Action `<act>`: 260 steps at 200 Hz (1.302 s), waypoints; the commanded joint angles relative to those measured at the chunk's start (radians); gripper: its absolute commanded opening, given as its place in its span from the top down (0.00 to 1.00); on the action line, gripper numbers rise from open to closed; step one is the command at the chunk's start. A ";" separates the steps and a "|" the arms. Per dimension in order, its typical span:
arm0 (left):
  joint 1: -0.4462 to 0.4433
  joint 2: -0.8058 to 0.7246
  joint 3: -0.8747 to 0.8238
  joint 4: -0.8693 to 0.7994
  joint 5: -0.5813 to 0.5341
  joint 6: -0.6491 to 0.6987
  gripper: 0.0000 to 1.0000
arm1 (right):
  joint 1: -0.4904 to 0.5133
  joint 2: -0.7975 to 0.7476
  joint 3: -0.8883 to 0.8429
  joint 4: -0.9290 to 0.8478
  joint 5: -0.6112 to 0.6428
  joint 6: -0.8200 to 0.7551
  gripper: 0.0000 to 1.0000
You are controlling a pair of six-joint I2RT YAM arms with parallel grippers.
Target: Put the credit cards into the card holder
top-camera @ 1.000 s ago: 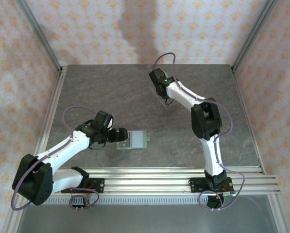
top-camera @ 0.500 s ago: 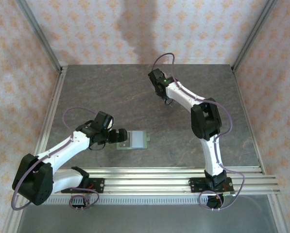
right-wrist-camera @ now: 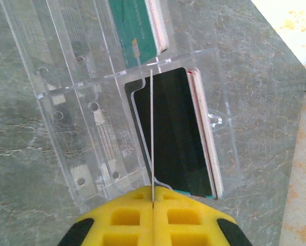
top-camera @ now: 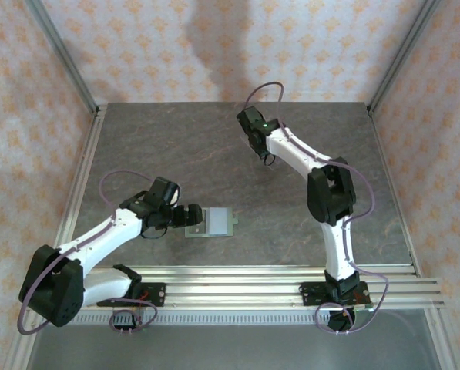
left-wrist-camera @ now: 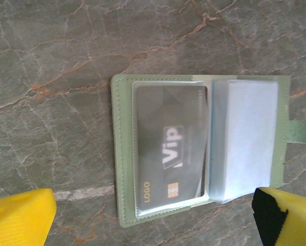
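1. The left end effector [top-camera: 193, 218] sits just left of the card holder [top-camera: 219, 223] in the top view. Its yellow fingers [left-wrist-camera: 20, 218] are spread wide apart with nothing between them. In the left wrist view one finger is over bare worktop [top-camera: 176, 146] off the holder's plain corner. The other overlaps the corner on the tab side, and I cannot tell whether it touches.
2. The card holder is sage green and lies open and flat on the grey marbled worktop, in front of the left arm.
3. One leaf of the card holder has a clear pocket with a dark Vip card [left-wrist-camera: 170, 148] fully inside it, its "LOGO" print and chip readable through the plastic. The other leaf carries a stack of pale blue pockets [left-wrist-camera: 245, 136]. A green snap tab [left-wrist-camera: 302, 130] sticks out from that leaf's outer edge.
4. The right end effector [right-wrist-camera: 153, 201] is well apart from the card holder, beyond it and to its right in the top view. Its yellow pads [right-wrist-camera: 127, 218] are pressed together, clamped on a thin edge-on card [right-wrist-camera: 151, 133] that runs straight out from between them as a pale line.
5. A clear stand [right-wrist-camera: 65, 102] sits directly below the right end effector, so it too is far beyond and right of the card holder. Its nearer slot holds a black card [right-wrist-camera: 178, 138] with pink-edged cards [right-wrist-camera: 208, 138] stacked against it. The edge-on card crosses in front of the black card. The next slot holds a green card [right-wrist-camera: 135, 31].
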 commanded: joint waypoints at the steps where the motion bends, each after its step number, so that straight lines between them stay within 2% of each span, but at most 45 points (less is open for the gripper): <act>1: 0.006 -0.046 0.049 -0.030 0.017 0.010 0.01 | 0.000 -0.100 0.012 -0.042 -0.055 0.057 1.00; 57: 0.006 -0.160 0.117 -0.044 0.086 -0.017 0.01 | -0.004 -0.280 -0.062 -0.040 -0.278 0.148 1.00; 71: 0.007 -0.186 0.133 -0.034 0.116 -0.054 0.01 | -0.009 -0.352 -0.113 -0.024 -0.388 0.179 1.00; 104: 0.007 -0.204 0.183 0.024 0.273 -0.073 0.00 | -0.044 -0.563 -0.320 0.097 -0.676 0.289 1.00; 140: 0.007 -0.178 0.198 0.176 0.452 -0.140 0.02 | -0.084 -0.746 -0.514 0.225 -0.968 0.430 1.00; 167: 0.007 -0.158 0.162 0.383 0.555 -0.257 0.07 | -0.087 -0.825 -0.638 0.342 -1.191 0.551 1.00; 186: 0.007 -0.128 0.140 0.528 0.601 -0.338 0.12 | -0.088 -0.856 -0.707 0.423 -1.286 0.651 1.00; 205: 0.007 -0.094 0.118 0.643 0.616 -0.410 0.23 | -0.087 -0.878 -0.777 0.551 -1.377 0.768 1.00; 236: 0.006 -0.040 0.081 0.808 0.624 -0.519 0.37 | -0.088 -0.904 -0.813 0.601 -1.434 0.822 1.00; 260: 0.006 -0.024 0.046 0.923 0.622 -0.582 0.41 | -0.085 -0.906 -0.858 0.736 -1.514 0.931 1.00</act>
